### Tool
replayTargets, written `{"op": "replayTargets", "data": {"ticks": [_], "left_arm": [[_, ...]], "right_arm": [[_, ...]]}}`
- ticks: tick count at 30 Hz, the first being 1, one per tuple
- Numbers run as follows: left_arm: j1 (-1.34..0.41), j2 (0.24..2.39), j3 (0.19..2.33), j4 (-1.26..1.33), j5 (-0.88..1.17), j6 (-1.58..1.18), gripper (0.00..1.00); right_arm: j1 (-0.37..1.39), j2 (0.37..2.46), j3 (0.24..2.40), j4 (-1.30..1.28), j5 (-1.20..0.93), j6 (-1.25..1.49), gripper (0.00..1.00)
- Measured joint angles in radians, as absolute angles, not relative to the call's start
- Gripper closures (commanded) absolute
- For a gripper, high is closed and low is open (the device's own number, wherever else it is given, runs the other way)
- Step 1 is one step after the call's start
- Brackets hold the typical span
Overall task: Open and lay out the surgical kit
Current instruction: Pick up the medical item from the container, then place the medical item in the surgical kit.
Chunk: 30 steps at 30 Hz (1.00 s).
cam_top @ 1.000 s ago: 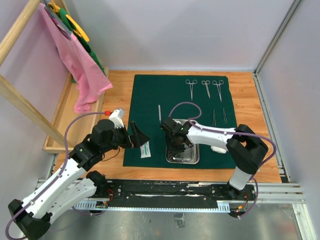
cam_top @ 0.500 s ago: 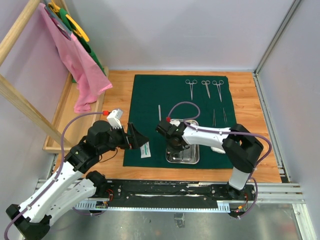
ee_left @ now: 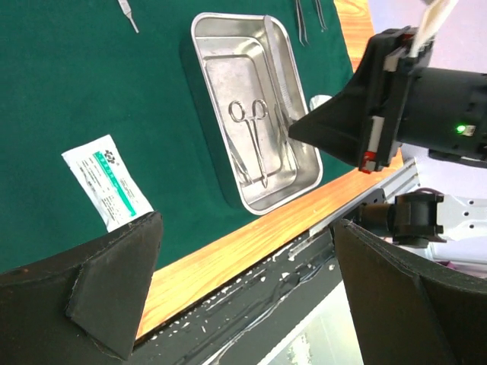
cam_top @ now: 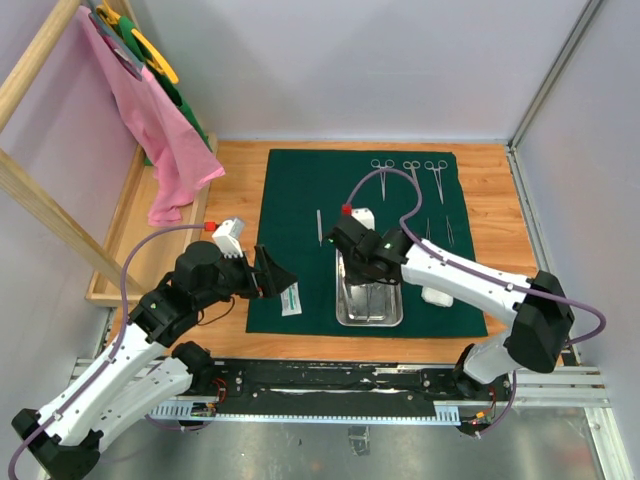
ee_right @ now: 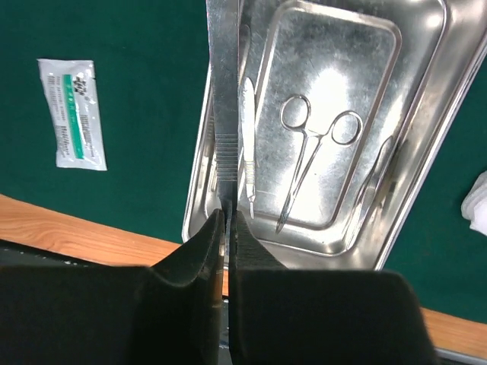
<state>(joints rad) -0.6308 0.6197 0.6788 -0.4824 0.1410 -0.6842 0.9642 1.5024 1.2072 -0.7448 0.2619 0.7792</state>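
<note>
The dark green cloth (cam_top: 300, 195) of the surgical kit lies flat on the table. The steel tray (cam_top: 344, 312) sits at its near edge. My right gripper (ee_right: 228, 220) hangs above the tray's left side, shut on flat steel tweezers (ee_right: 226, 99) that stick out forward. A scissor-like clamp (ee_right: 308, 156) and a slim pointed tool (ee_right: 247, 144) lie in the tray (ee_right: 426, 129). Three clamps (cam_top: 411, 175) lie in a row at the cloth's back. The white packet (cam_top: 291, 298) rests beside my open left gripper (cam_top: 275, 275), which holds nothing. A gauze wad (cam_top: 437, 297) lies right of the tray.
Two slim instruments (cam_top: 437, 233) lie on the cloth's right part and one thin tool (cam_top: 319, 225) left of the tray. A wooden rack with a pink cloth (cam_top: 165, 140) stands at the left. The metal rail (cam_top: 330, 385) runs along the near edge.
My right gripper closed on the tweezers in the tray and rose with them, its arm swinging outward to the right. The left arm barely shifted.
</note>
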Motion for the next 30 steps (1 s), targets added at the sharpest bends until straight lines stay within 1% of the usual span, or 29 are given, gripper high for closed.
{"op": "replayTargets", "data": {"ticks": [4, 7, 10, 16, 20, 25, 30], "left_arm": [[-0.631, 0.62, 0.682, -0.501, 0.121, -0.684, 0.01], [-0.631, 0.616, 0.692, -0.521, 0.101, -0.683, 0.01], [-0.631, 0.608, 0.71, -0.536, 0.083, -0.681, 0.01], [-0.631, 0.572, 0.732, -0.565, 0.064, -0.681, 0.01], [-0.631, 0.559, 0.739, -0.582, 0.061, -0.681, 0.01], [-0.631, 0.55, 0.741, -0.598, 0.06, -0.681, 0.01], [-0.631, 0.531, 0.741, -0.614, 0.06, -0.681, 0.01]], "right_arm": [[0.946, 1.487, 1.219, -0.732, 0.241, 0.748, 0.99], [0.912, 1.524, 1.244, -0.713, 0.2, 0.721, 0.99], [0.88, 1.626, 1.345, -0.697, 0.161, 0.701, 0.99], [0.856, 1.879, 1.615, -0.638, 0.125, 0.699, 0.99], [0.849, 2.035, 1.737, -0.609, 0.093, 0.717, 0.99], [0.841, 2.199, 1.812, -0.602, 0.067, 0.738, 0.99], [0.83, 2.265, 1.827, -0.609, 0.065, 0.76, 0.99]]}}
